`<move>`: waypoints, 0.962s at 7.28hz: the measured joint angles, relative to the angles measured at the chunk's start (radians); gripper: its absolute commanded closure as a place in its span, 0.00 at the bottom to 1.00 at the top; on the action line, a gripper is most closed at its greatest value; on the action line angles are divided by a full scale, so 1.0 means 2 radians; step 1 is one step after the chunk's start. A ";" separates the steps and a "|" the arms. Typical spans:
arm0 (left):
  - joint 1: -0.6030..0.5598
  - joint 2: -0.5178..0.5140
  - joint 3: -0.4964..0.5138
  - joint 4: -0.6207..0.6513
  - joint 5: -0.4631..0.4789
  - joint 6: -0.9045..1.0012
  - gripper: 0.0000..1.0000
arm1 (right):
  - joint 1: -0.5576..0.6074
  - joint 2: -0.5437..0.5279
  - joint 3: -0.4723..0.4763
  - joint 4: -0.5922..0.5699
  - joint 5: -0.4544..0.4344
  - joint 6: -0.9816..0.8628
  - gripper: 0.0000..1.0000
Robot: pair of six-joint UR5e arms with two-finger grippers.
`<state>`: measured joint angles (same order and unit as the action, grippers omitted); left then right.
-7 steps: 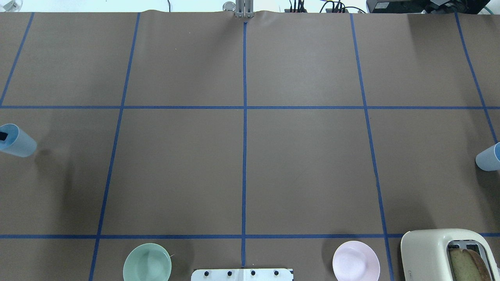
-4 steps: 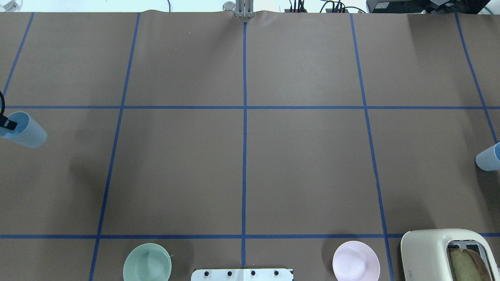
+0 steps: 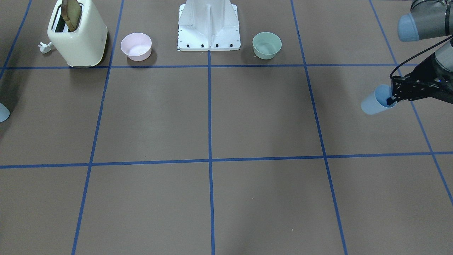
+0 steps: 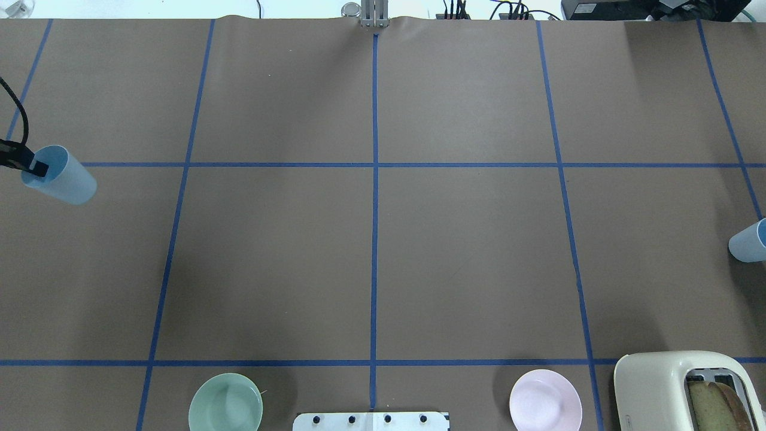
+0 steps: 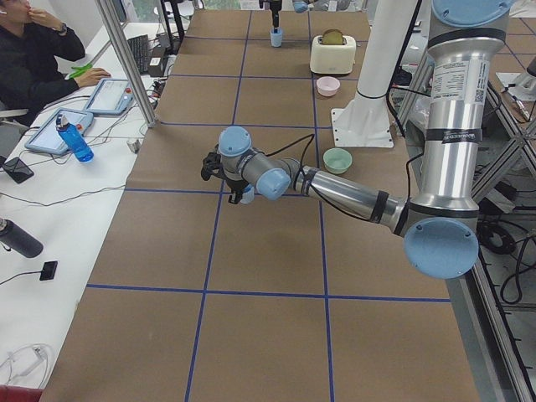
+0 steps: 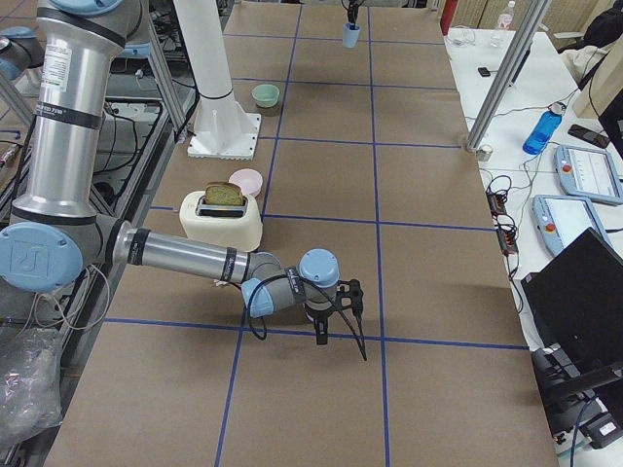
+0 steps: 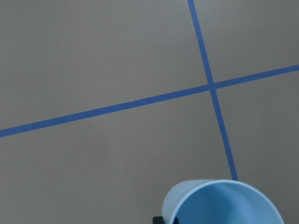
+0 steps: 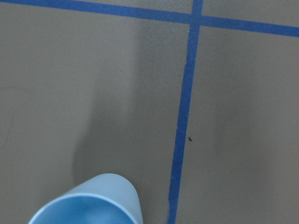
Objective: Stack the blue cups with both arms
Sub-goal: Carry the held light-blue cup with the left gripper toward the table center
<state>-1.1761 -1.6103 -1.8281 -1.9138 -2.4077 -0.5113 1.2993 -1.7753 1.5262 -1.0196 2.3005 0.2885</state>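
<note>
- Brown-papered tabletop [image 4: 467, 251], taped into blue squares, with a green bowl [image 4: 225, 402], a pink bowl [image 4: 545, 400] and a toaster [image 4: 664, 389] on the robot's side.
- Left pincer [image 3: 391, 96] clenched on the rim of the held blue cup [image 3: 374, 102], one finger inside the mouth and one outside. Cup tilted, bottom pointing away from the pincer toward mid-table, and seemingly clear of the paper, judging by the offset shadow.
- Right pincer [image 6: 323, 333] seen only from the side, so cannot tell whether clenched or released. Second blue cup [image 4: 748, 240] just below it in the wrist view, at the tabletop's far right margin.
- Probably best to bring both cups toward the middle slowly, since a one-wall rim pinch lets a cup swivel.
- Level the held blue cup to upright before the meeting.
- Better used as the upper cup: a finger inside the mouth would block anything entering it.
- Line the two axes up, upper bottom directly over lower mouth, then descend straight.
- Let go only once partly nested, before the outer finger meets the lower rim.
</note>
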 measured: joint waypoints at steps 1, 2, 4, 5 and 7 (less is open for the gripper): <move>0.009 -0.012 -0.002 0.000 0.000 -0.026 1.00 | 0.000 0.000 0.000 0.001 0.000 0.003 0.87; 0.020 -0.024 -0.004 0.000 0.001 -0.052 1.00 | -0.001 0.001 0.000 0.001 0.000 0.007 1.00; 0.033 -0.038 -0.006 0.000 0.002 -0.082 1.00 | -0.001 0.002 0.002 0.004 0.001 0.020 1.00; 0.039 -0.045 -0.007 0.000 0.003 -0.096 1.00 | -0.002 0.003 0.003 0.010 0.001 0.028 1.00; 0.065 -0.071 -0.008 0.000 0.008 -0.148 1.00 | -0.001 0.009 0.008 0.014 0.011 0.042 1.00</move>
<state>-1.0454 -1.7517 -1.8442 -1.9129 -2.3914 -0.8073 1.2975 -1.7582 1.5413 -0.9915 2.3222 0.3719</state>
